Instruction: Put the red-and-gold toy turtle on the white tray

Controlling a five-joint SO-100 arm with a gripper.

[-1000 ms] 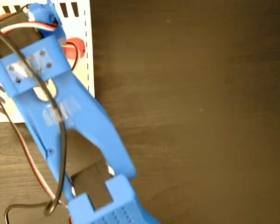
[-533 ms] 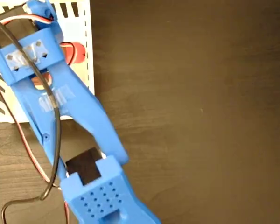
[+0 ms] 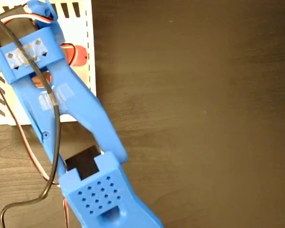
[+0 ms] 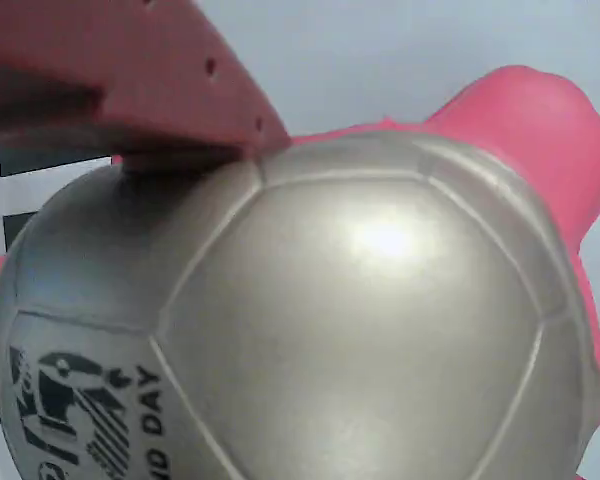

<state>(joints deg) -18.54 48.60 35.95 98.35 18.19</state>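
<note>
Table point(image 3: 194, 109) was dark brown wood-grain, matte, filling most of the fixed view; nothing of the room beyond it showed. The white tray point(image 3: 83, 28) lay flat at top left, with black diagonal stripes along its top edge and a thin dashed line down its right edge. Blue plastic arm point(image 3: 80, 118) reached up over the tray from the bottom edge, its base housing perforated with diamond-shaped holes, black and red-white cables looping beside it. The red-and-gold toy turtle point(image 4: 310, 320) sat over the tray, under the arm's end; only a red bit point(image 3: 78, 53) showed in the fixed view. In the wrist view its domed shell was shiny gold, panelled with seams, black print at lower left, red limbs sticking out. One red finger point(image 4: 130, 80) of the pincer touched the shell's top left; other finger not visible, so pincer state could not be told.
</note>
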